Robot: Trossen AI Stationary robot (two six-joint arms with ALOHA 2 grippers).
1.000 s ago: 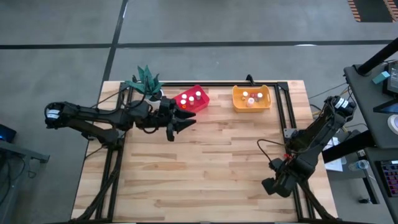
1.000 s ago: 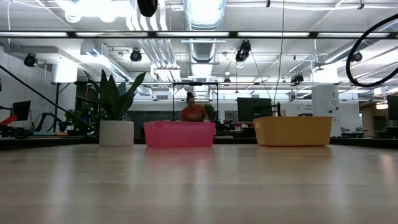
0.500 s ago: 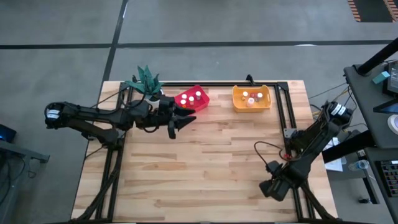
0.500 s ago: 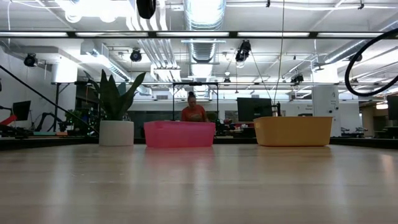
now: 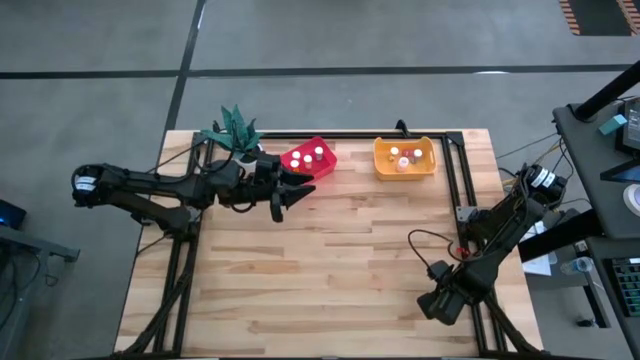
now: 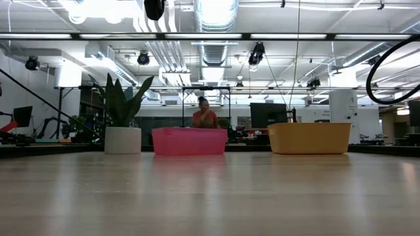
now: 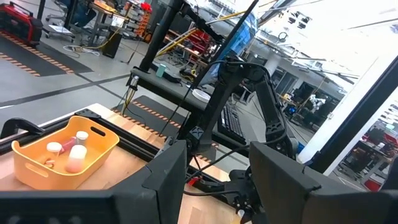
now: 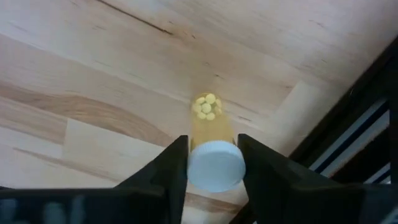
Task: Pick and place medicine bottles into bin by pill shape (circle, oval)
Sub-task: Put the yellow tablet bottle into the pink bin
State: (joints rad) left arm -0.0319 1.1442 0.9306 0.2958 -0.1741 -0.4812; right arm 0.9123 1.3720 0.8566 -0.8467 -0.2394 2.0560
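Observation:
A medicine bottle [image 8: 211,134] with a white cap and a clear yellowish body stands on the wood near the table's right near corner, small yellow pills at its bottom. My right gripper [image 8: 213,165] points down over it, shut on its cap; in the high view that gripper [image 5: 438,303] hides the bottle. My left gripper [image 5: 285,200] hangs level and open by the red bin [image 5: 308,160], with nothing between its fingers. Red bin and yellow bin [image 5: 404,158] each hold several white-capped bottles. My right gripper pinches the bottle's round white cap [image 8: 214,167] between its two fingers [image 8: 173,163], one on each side. The fingers come steeply from above, pointing down. The bottle is upright below them with its bottom end [image 8: 206,106] on the table.
A potted plant [image 5: 238,135] stands at the far left beside the red bin. A black frame rail [image 8: 348,130] runs close beside the bottle along the table's right edge. The wood in the table's middle [image 5: 330,250] is bare. A person [image 6: 205,118] sits beyond the table.
My right gripper has sunk a little toward the table near its right near corner.

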